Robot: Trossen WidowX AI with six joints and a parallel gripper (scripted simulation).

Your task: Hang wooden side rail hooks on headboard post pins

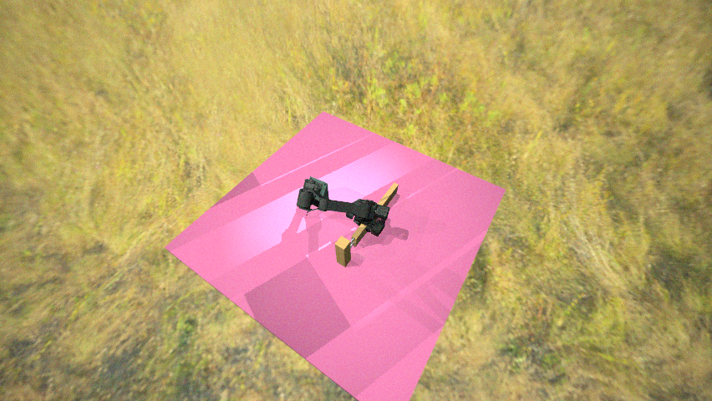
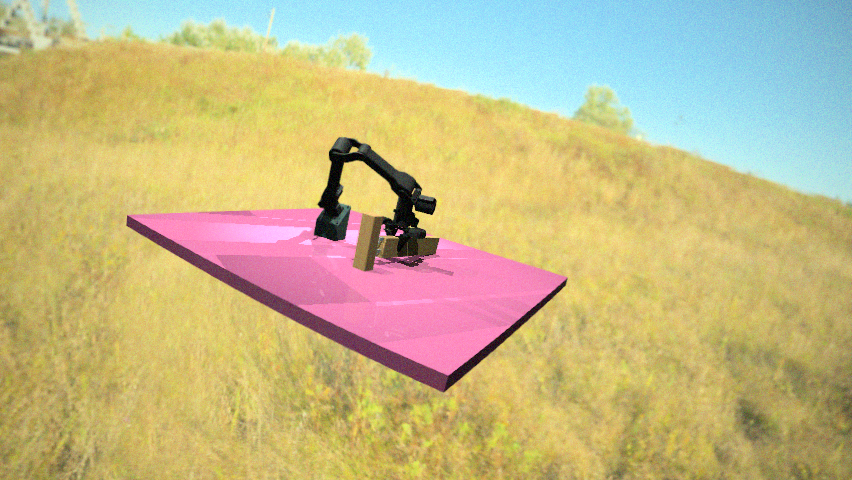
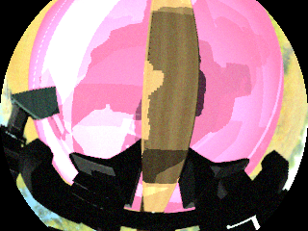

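The wooden side rail (image 1: 389, 193) (image 2: 428, 246) (image 3: 172, 87) runs lengthwise away from the post. My gripper (image 1: 371, 226) (image 2: 407, 243) (image 3: 160, 139) is shut on the rail, with one finger on each side. The headboard post (image 1: 343, 252) (image 2: 367, 243) stands upright on the table. The steel hooks (image 1: 353, 241) on the rail's near end are at the post's rail-facing side, with a small gap showing between rail wood and post. The near end is a little above the table. The slot and pins are hidden, so I cannot tell whether the hooks sit on them. Far-end contact with the table is unclear.
The pink table (image 1: 423, 278) (image 2: 298, 286) carries everything, with shadows and bright bands across it. The arm's base (image 1: 313, 191) (image 2: 331, 225) (image 3: 40, 103) stands to one side of the rail. The arm reaches over the rail's middle.
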